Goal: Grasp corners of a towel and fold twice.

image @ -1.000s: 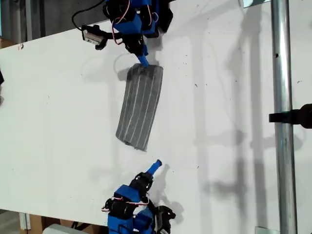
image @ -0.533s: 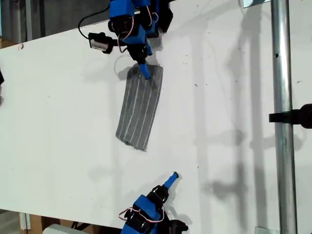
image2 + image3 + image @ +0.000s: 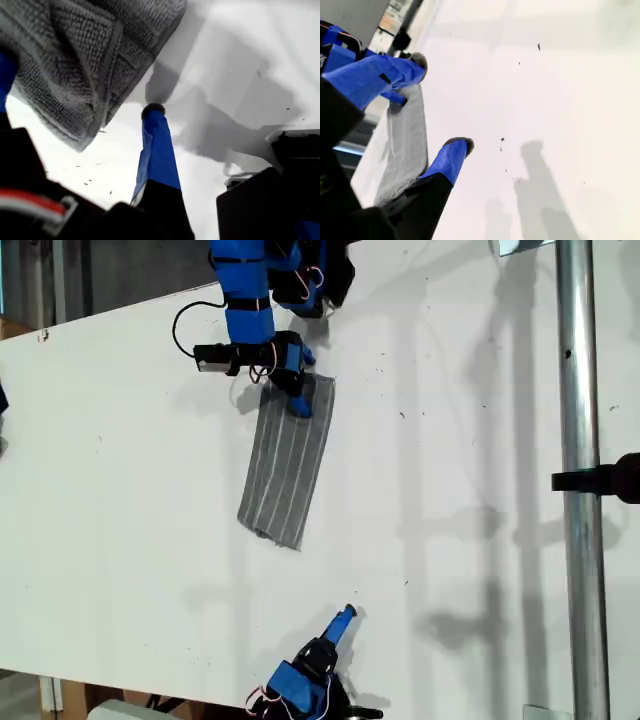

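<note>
Exterior view: the towel (image 3: pixel 288 462) lies folded long on the white worktop (image 3: pixel 460 470).

First wrist view: my first gripper (image 3: pixel 80 117) is open around a soft, floppy corner (image 3: pixel 75 135).

Second wrist view: my second gripper (image 3: pixel 442 107) is open, empty, away from it.

Illumination: bright and even; the white table (image 3: pixel 480 490) rendered near-white in every view.
Shadows: soft grey, doubled bands crossed the table in the exterior view; the arms cast blurred shadows.
Focus: first wrist view sharp on the towel (image 3: pixel 85 55) weave; nearest gripper parts blurred.
Glare: none evident.
</note>
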{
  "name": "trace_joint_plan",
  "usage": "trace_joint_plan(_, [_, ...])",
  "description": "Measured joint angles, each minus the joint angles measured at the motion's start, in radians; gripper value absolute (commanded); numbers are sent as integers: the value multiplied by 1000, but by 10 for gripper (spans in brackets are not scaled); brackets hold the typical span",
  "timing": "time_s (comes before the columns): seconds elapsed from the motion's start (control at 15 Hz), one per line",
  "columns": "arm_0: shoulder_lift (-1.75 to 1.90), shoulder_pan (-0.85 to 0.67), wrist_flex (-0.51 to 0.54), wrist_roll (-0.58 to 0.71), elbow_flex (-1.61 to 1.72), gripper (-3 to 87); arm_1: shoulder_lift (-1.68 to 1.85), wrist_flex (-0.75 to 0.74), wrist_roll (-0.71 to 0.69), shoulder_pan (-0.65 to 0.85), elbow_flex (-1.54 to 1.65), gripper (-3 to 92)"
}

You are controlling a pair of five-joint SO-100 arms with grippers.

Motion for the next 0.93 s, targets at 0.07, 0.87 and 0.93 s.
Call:
trace_joint_plan(0.07, [9,-18,0,0,5,258,-44,-11,-26,23,-26,400])
trace_joint_plan(0.87, [12,-77,0,23,12,236,-81,189,-126,-25,-216,-1])
trace_joint_plan(0.93, [12,-77,0,28,12,236,-14,272,-72,-91,-241,-1])
